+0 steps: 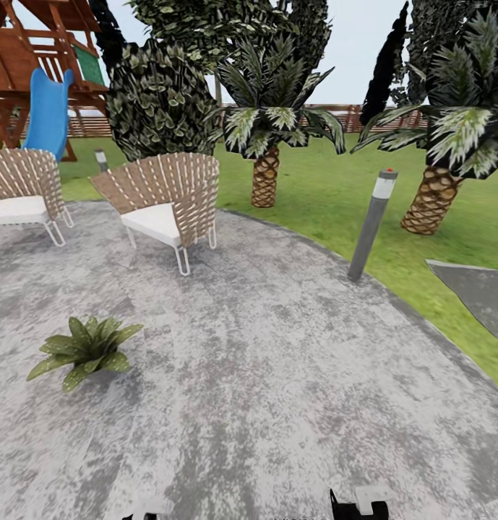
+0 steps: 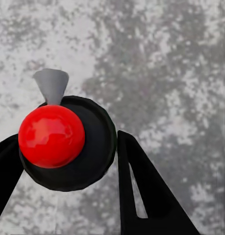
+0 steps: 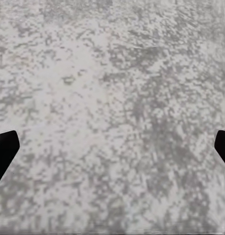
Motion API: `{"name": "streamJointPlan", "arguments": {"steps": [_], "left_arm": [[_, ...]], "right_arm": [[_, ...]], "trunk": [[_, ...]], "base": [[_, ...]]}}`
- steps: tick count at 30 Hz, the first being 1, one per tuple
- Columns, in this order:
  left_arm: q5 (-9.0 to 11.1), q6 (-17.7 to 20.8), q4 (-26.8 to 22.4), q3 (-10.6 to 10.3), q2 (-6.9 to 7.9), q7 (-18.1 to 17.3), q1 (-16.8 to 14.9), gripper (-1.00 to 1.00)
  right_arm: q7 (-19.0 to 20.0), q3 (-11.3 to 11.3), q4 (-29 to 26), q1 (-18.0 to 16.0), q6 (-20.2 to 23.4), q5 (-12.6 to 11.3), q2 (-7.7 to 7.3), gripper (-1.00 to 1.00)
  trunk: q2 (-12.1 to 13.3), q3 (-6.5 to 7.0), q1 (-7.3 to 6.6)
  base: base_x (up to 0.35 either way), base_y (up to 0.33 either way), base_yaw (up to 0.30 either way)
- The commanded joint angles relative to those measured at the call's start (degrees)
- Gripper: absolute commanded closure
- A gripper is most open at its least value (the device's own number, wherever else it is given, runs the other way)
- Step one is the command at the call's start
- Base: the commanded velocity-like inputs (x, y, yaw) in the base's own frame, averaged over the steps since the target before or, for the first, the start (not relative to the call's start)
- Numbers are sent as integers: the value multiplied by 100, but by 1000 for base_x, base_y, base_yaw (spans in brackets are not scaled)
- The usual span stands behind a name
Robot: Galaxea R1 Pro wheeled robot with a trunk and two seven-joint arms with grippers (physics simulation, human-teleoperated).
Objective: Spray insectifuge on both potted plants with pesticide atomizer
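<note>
In the left wrist view the pesticide atomizer (image 2: 95, 147) is seen from above: a round dark body, a glossy red spot (image 2: 51, 136) on top and a pale grey nozzle (image 2: 51, 85). My left gripper (image 2: 68, 154) is shut on it, one black finger (image 2: 137, 186) on each side, over the mottled paving. My right gripper (image 3: 112, 147) is open, its black fingertips far apart above bare paving. One potted plant (image 1: 84, 351), a low rosette of broad green leaves, sits on the patio at the head view's left; its pot is hidden by the leaves.
Two woven chairs (image 1: 169, 198) (image 1: 21, 191) with white cushions stand at the patio's (image 1: 277, 375) far left. A grey bollard lamp (image 1: 371, 224) stands at the patio's edge on the right. Palms (image 1: 267, 137) (image 1: 451, 144), bushes, lawn, a blue slide (image 1: 48, 112) and a fence lie beyond.
</note>
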Motion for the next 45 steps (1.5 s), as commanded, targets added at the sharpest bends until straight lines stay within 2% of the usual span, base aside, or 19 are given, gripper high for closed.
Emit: {"name": "streamJointPlan", "arguments": {"steps": [1, 20, 22, 24, 27, 45], "left_arm": [[-48, -18, -2, 53, 0, -21, -2, 100], [-34, -10, -14, 72, 10, -21, -2, 100], [27, -9, -13, 75, 11, -21, -2, 100], [266, -16, -16, 88, 19, -23, -2, 100], [410, -17, -13, 90, 36, -28, -2, 100], [441, -25, -13, 76, 45, -32, -2, 100]], "right_arm": [[-17, 50, 3, -3, -13, -45, 0, -100], [-20, 49, 4, -3, -13, -45, 0, -100], [-20, 50, 5, -3, -13, -45, 0, -100], [-21, 50, 6, -3, -13, -45, 0, -100], [-21, 50, 2, -3, -13, -45, 0, -100], [-21, 49, 5, -3, -13, -45, 0, -100]], "trunk": [[-2, -4, -1], [-2, -4, -1], [-2, -4, -1], [-2, -4, -1], [-2, -4, -1], [-2, -4, -1]], "base": [[0, 0, -300], [0, 0, -300], [0, 0, -300], [0, 0, -300], [0, 0, -300], [0, 0, -300]]}}
